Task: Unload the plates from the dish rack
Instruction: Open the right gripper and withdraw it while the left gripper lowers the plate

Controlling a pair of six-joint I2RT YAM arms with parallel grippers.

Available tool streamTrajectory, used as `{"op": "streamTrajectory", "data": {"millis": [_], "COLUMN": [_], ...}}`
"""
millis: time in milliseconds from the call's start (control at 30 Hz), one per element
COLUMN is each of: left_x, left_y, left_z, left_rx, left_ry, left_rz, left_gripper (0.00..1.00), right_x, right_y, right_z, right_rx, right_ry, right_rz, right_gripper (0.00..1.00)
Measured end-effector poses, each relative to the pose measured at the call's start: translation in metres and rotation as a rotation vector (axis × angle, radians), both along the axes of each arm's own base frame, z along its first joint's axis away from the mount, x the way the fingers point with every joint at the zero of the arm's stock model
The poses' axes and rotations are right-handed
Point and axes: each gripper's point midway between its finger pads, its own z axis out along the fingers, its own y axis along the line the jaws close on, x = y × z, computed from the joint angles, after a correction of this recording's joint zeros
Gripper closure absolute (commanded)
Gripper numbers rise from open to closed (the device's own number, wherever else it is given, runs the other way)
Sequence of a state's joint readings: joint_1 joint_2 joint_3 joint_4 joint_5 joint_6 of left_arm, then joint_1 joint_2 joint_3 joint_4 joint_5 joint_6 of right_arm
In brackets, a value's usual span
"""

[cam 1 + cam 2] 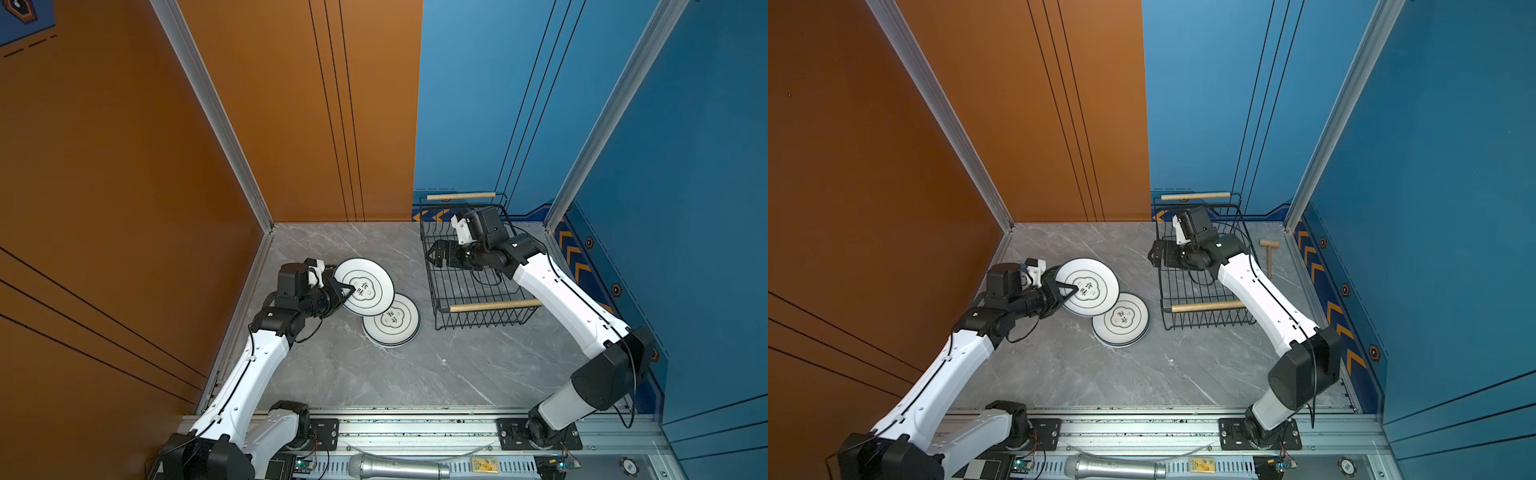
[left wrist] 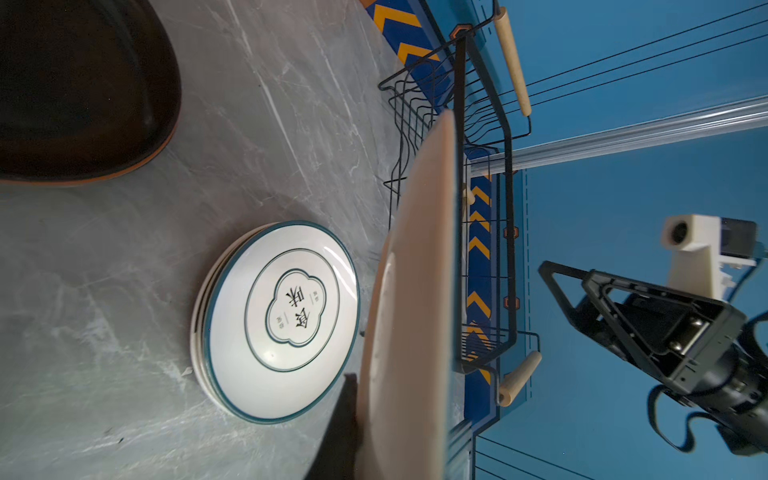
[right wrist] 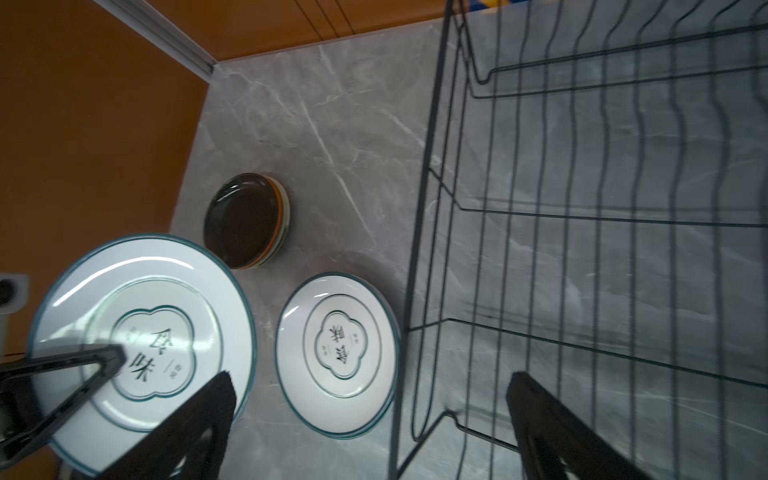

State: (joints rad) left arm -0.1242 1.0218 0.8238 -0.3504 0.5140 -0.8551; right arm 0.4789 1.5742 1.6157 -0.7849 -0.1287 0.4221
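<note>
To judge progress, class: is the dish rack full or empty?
Empty, as far as visible: through the rack wires, the right wrist view shows only bare table.

Bright, even light casts soft shadows on the grey marbled tabletop (image 1: 374,374). Glare streaks the slightly blurred white, dark-rimmed plate (image 3: 174,286).

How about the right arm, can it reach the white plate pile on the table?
Probably yes. The right gripper hangs open and empty over the edge of the dish rack, and the white plate pile lies just beside it, uncovered.
</note>
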Motion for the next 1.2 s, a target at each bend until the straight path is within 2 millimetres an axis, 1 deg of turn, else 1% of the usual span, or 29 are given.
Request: {"op": "streamTrajectory", "data": {"millis": [167, 267, 367, 567, 767, 1000, 1200], "left_x": [-0.010, -0.015, -0.020, -0.025, -0.027, -0.026, -0.026], "left_y": [0.009, 0.012, 0.011, -0.002, -0.012, -0.013, -0.014], "left_z": [-0.017, -0.030, -0.040, -0.047, -0.062, -0.067, -0.081], "left_rx": [0.043, 0.060, 0.079, 0.112, 0.153, 0.180, 0.215], "left_ry": [0.054, 0.088, 0.116, 0.127, 0.165, 0.170, 0.205], "left_rz": [0.032, 0.043, 0.045, 0.007, -0.020, -0.017, -0.018], "left_gripper": [1.00, 1.00, 1.00, 1.00, 1.00, 1.00, 1.00], "right_x": [-0.005, -0.007, -0.008, -0.009, -0.012, -0.018, -0.022], "right_y": [-0.051, -0.073, -0.088, -0.103, -0.108, -0.116, -0.119], "right_z": [0.005, 0.007, 0.003, -0.010, -0.017, -0.017, -0.017], "right_rx": [-0.185, -0.244, -0.282, -0.310, -0.317, -0.308, -0.308], "right_ry": [-0.041, -0.053, -0.046, -0.006, 0.010, 0.013, 0.012], "right_rz": [-0.100, -0.144, -0.172, -0.194, -0.200, -0.212, -0.211], "right_gripper": [0.00, 0.00, 0.00, 0.00, 0.00, 0.00, 0.00]}}
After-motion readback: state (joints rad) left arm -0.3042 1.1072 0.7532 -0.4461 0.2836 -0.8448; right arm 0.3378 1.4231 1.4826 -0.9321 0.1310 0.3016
